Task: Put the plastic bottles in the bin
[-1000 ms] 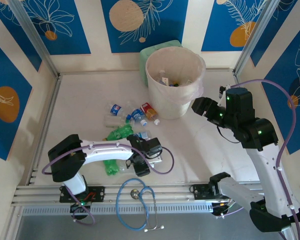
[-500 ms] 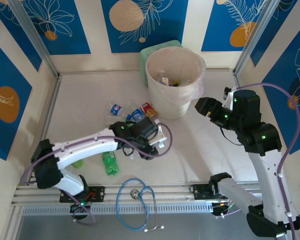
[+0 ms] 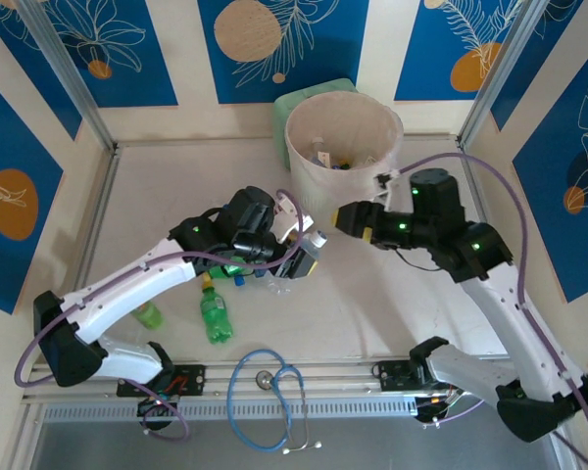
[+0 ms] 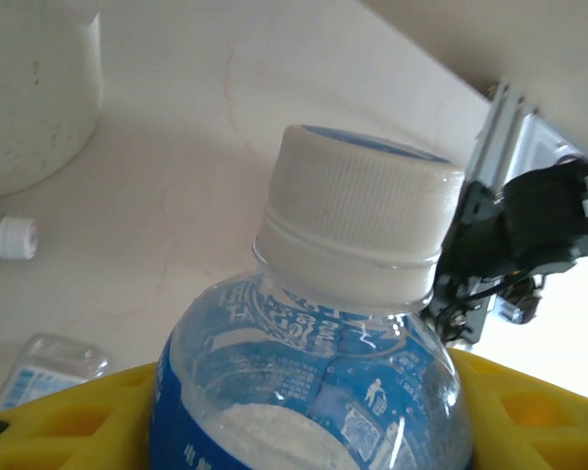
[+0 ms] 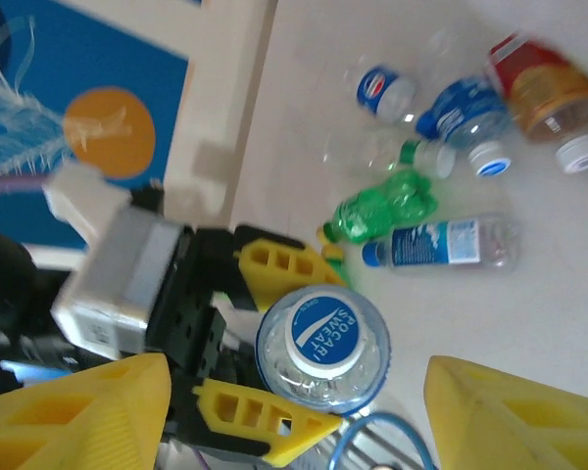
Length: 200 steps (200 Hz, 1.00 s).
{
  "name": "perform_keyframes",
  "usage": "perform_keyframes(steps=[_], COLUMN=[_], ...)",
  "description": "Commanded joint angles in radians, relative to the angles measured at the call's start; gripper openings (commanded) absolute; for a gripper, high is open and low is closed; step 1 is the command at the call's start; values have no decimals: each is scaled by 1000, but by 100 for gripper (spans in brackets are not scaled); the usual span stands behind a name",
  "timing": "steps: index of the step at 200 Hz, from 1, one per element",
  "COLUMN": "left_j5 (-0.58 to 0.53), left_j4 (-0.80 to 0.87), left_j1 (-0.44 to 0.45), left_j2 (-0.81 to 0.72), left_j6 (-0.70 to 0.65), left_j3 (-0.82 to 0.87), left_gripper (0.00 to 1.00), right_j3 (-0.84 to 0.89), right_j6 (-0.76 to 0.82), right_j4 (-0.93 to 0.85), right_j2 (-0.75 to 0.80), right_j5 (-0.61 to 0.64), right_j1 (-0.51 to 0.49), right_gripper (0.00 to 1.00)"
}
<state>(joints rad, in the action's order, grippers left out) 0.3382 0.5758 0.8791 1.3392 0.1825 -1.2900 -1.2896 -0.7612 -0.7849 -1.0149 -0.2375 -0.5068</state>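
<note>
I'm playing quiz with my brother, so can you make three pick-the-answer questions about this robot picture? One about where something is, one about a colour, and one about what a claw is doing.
1. Where does the bin stand?
A) at the far side of the table
B) between the arm bases
C) at the near left corner

2. The held bottle has a label of which colour?
A) red
B) blue
C) brown

3. What is the left gripper doing?
A) open, empty
B) shut on nothing
C) shut on the held bottle

Answers:
1 A, the top view shows it at the far end.
2 B, blue print sits under the white cap.
3 C, yellow fingers press both its sides.
</note>
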Motion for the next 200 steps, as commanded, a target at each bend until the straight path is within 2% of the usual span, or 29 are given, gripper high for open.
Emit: perform_keyframes(steps=[1,42,123,169,181,200], left_j5=[95,134,143,137,122,101], left_j4=[-56,-81,-90,-101,-106,-113], left_j1=[-21,-32,-48,-50,-51,-51], left_j2=[-36,-57,-54,-46,-49,-51], left_j6=[47,63,75,78,86,91], left_j3=[-32,-20,-22,-19,-15,-14], left_gripper=[52,52,52,53,55,69], right_j3=[-43,-43,-69,-79,-85,-95], right_j6=[31,32,52,54,56,60], right_j4=[7,9,-3,-8,-14,-24], right_j2=[-31,-59,-100,-108,-111,-116], right_j5=[73,125,173,189,194,202], right_j1=[-72,-101,-175,-190,-190,-190], right_gripper=[67,66,52,38,35,31])
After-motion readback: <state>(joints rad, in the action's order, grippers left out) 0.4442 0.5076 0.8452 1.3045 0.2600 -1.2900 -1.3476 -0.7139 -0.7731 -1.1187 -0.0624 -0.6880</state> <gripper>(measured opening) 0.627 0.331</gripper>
